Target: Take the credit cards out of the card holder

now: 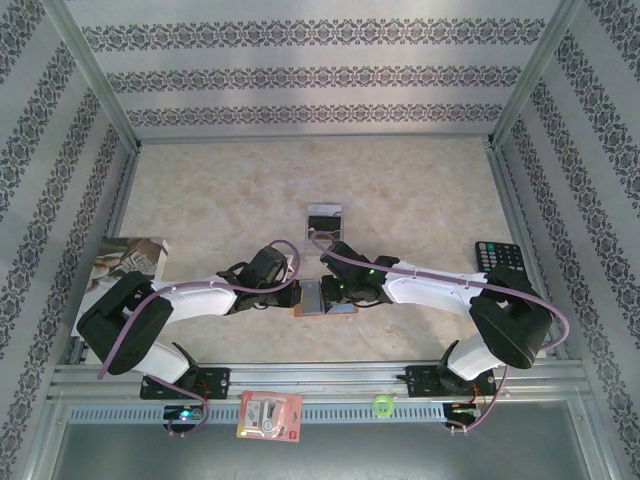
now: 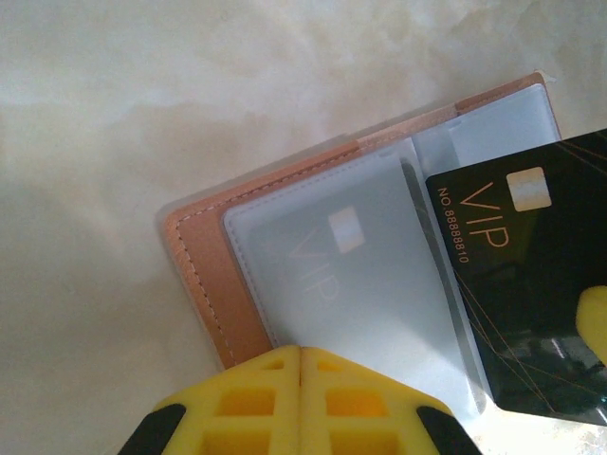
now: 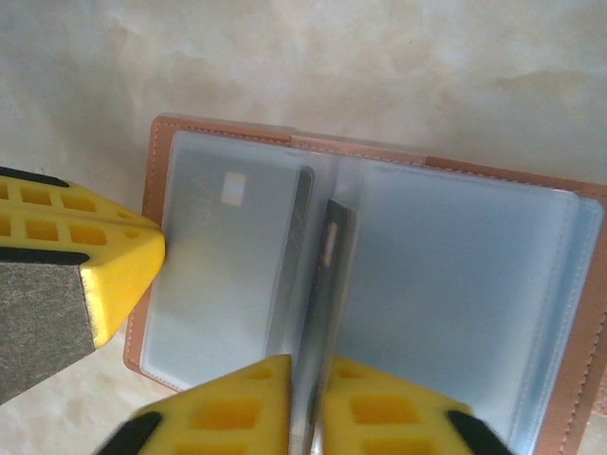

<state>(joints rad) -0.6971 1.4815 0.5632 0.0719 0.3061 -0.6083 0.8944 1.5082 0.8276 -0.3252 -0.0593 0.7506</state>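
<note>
The card holder (image 1: 325,298) lies open and flat on the table (image 1: 420,190), near the front edge and between the two arms, its brown cover down and its clear sleeves up. One black card (image 2: 351,275) marked VIP sits inside the left sleeve. A black card (image 2: 531,284), also marked VIP, stands partly out over the middle fold, and the right gripper (image 3: 305,379) is closing on its edge. The left gripper (image 2: 300,365) has its yellow fingers pressed together with nothing between them, its tip resting on the holder's left edge. At 12 o'clock from the holder a clear box with black cards in it stands on its own. A calculator (image 1: 497,257) sits at 2 o'clock by the right wall and a magazine (image 1: 132,257) at 10 o'clock by the left wall. The table top is beige with a marbled pattern. On the metal rail (image 1: 330,378) in front, a red-and-white packet (image 1: 269,415) lies at 7 o'clock and a green ring (image 1: 383,405) at 5 o'clock. The walls (image 1: 320,75) are pale with dark ornamental bands, held by metal posts (image 1: 92,75).
</note>
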